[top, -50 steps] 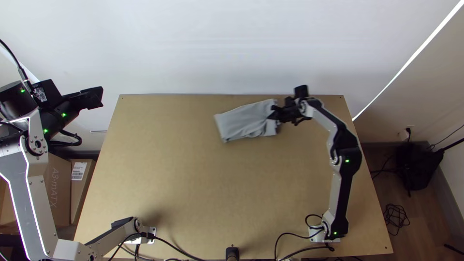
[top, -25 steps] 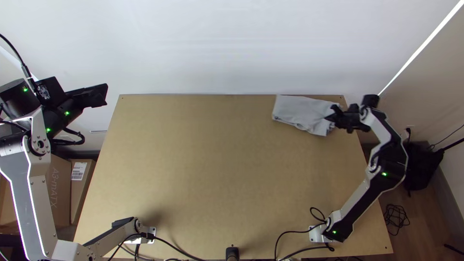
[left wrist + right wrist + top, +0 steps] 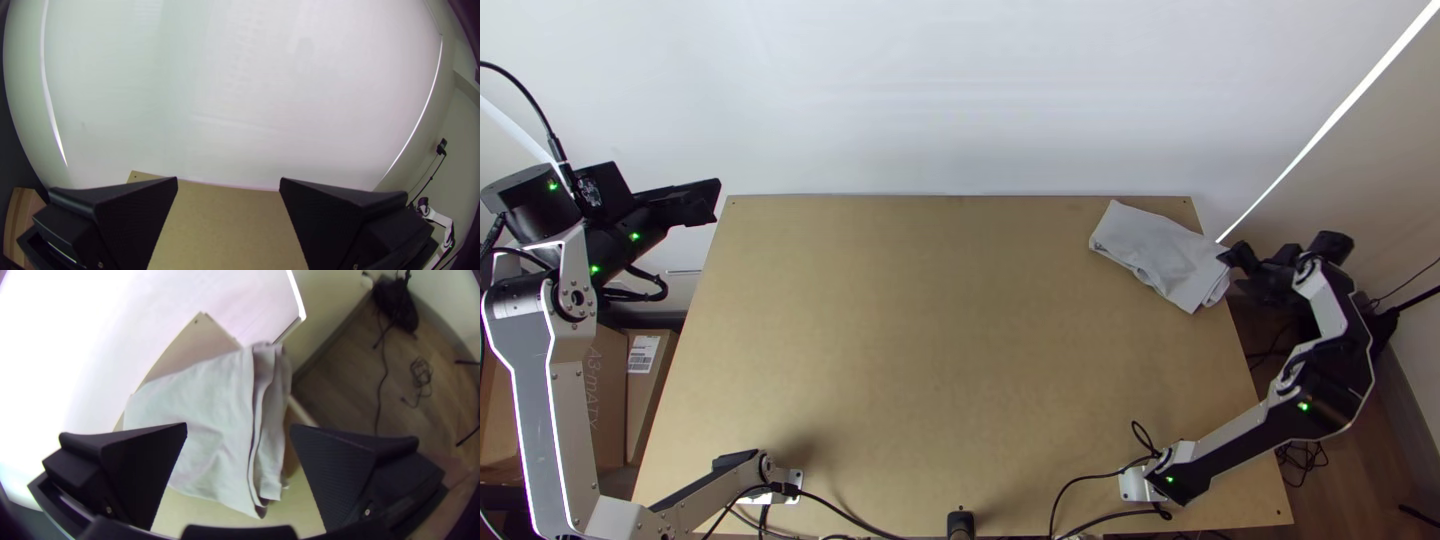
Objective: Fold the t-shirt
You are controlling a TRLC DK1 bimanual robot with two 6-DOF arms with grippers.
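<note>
At the near edge of the light wooden table (image 3: 930,350) stands a short dark post (image 3: 961,524), with the mounted bases of the left arm (image 3: 522,400) and right arm (image 3: 1232,436) to either side and black cables (image 3: 1080,481) looping beside the right one. Somewhat farther up, cardboard boxes (image 3: 605,400) sit beyond the table's left side, while a coiled cable (image 3: 421,372) lies on the wooden floor (image 3: 340,375) past its right side. Farther off on the floor is a black shape, probably a bag (image 3: 395,307), though the view of it is poor. The right gripper (image 3: 1232,270) is off the table's right edge toward the far corner, its fingers spread wide and pinching nothing. Just ahead of it lies the grey t-shirt (image 3: 1160,250), folded into a compact bundle in the table's far right area. Its layered edge faces the right gripper and juts slightly past the tabletop, and shallow creases cross the upper layer. The left gripper (image 3: 716,200) hangs in the air near the table's far left corner, fingers wide apart and holding nothing, well away from the t-shirt. Behind everything rises a pale wall (image 3: 960,90).
</note>
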